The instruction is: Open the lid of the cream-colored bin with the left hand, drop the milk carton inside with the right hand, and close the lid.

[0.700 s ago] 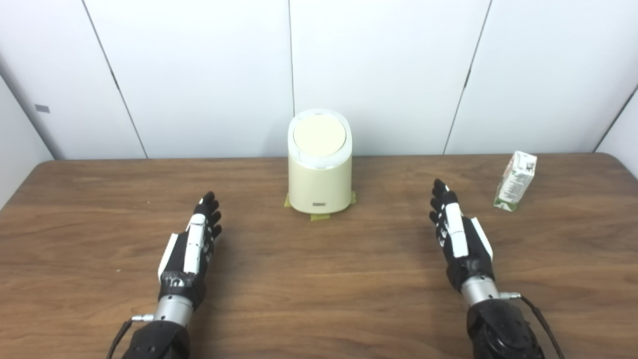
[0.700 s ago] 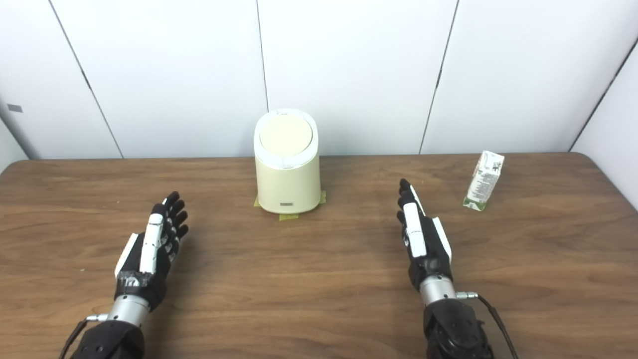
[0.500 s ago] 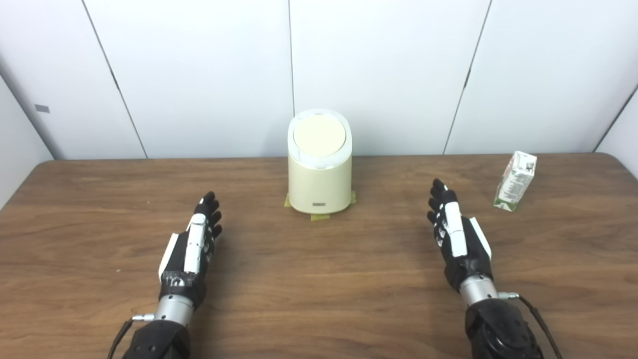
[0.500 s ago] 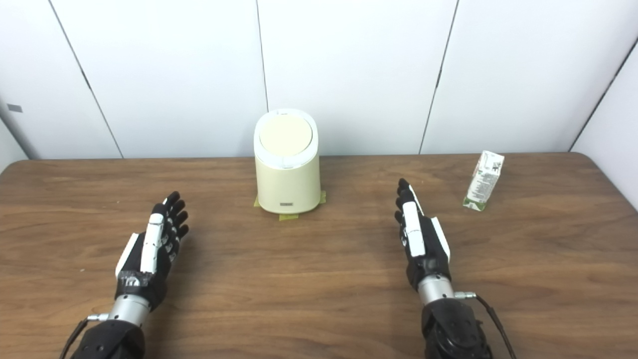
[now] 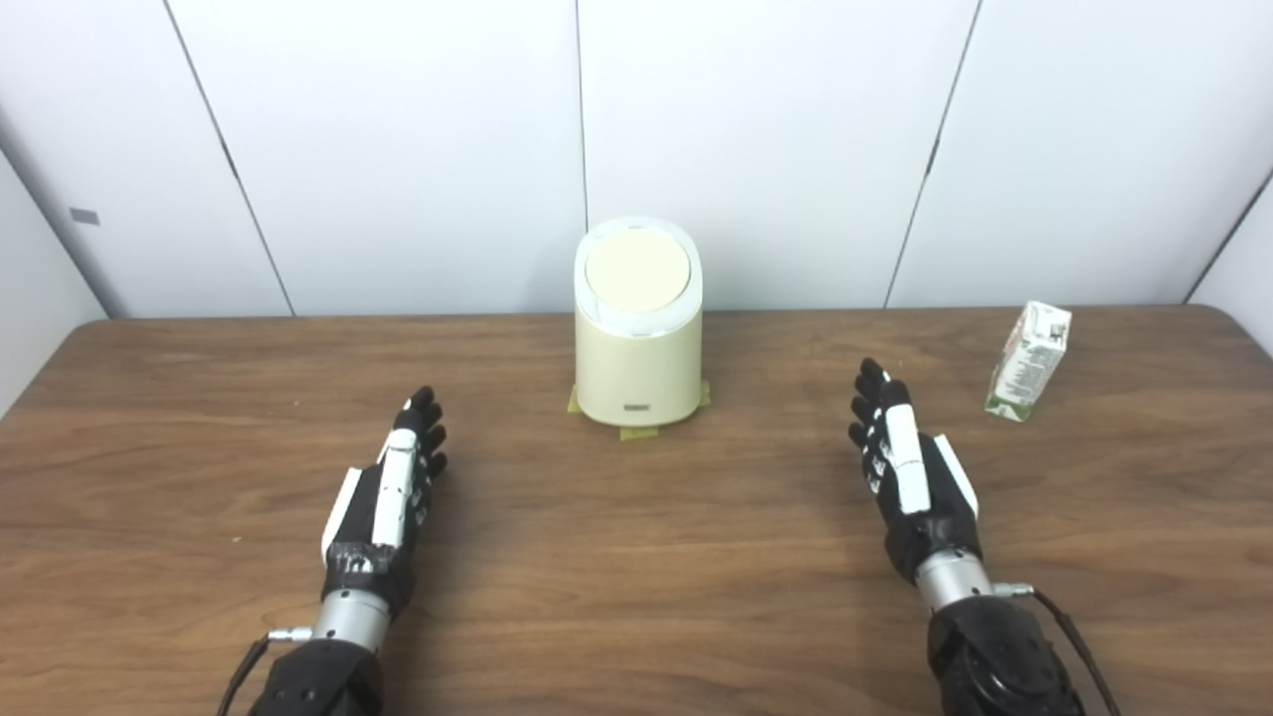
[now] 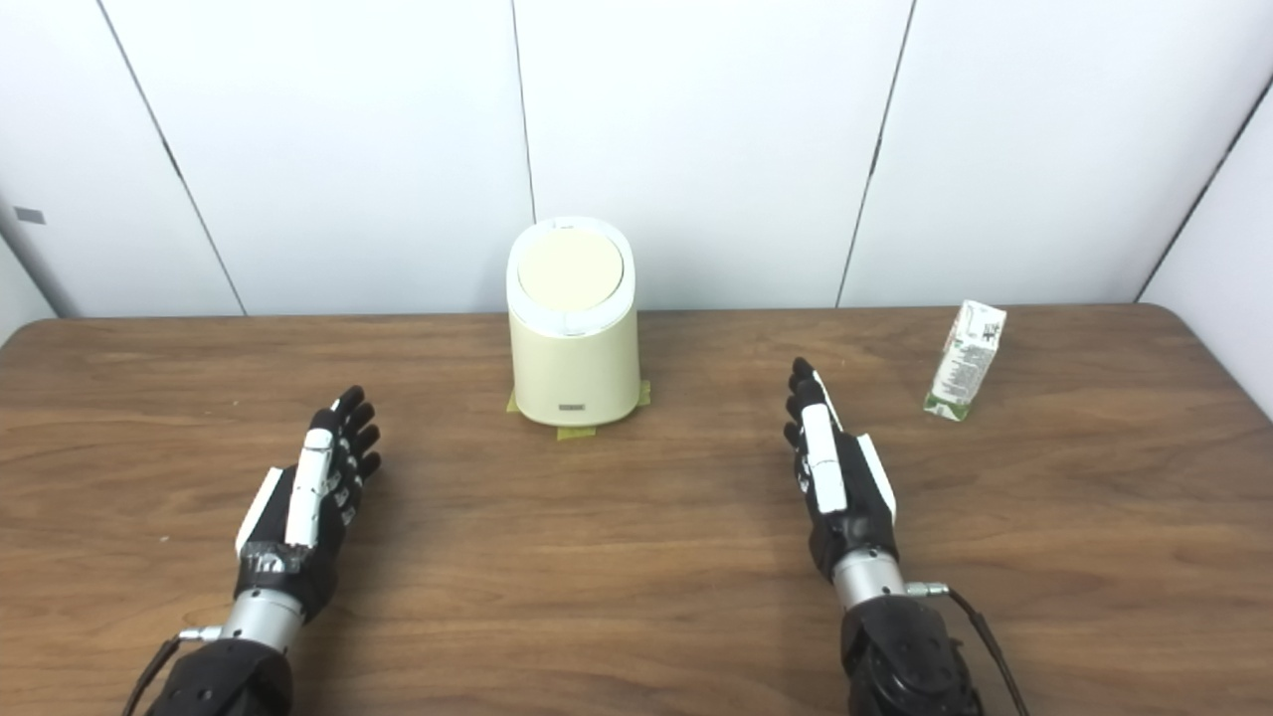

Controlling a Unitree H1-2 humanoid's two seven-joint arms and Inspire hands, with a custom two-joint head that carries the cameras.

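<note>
A cream-colored bin point(image 5: 637, 348) stood upright at the far middle of the wooden table point(image 5: 636, 557), close to the white wall panels point(image 5: 398, 149), with its round lid point(image 5: 637, 268) shut and tilted toward the camera inside a white rim. Strips of yellow-green tape point(image 5: 636, 433) showed on the table at the bin's base. The milk carton point(image 5: 1028, 362) stood on the table's far right side, leaning a little, well apart from the bin and touched by neither hand. The left hand point(image 5: 390, 494) lay low over the table on the near left, released and holding nothing, its fingers stretched out and pointing toward the far edge. The right hand point(image 5: 907, 462) lay the same way on the near right, also released and holding nothing, with its fingers straight and slightly apart. It sat between the bin and the carton, nearer the carton but not touching it. Both hands were well short of the bin.
</note>
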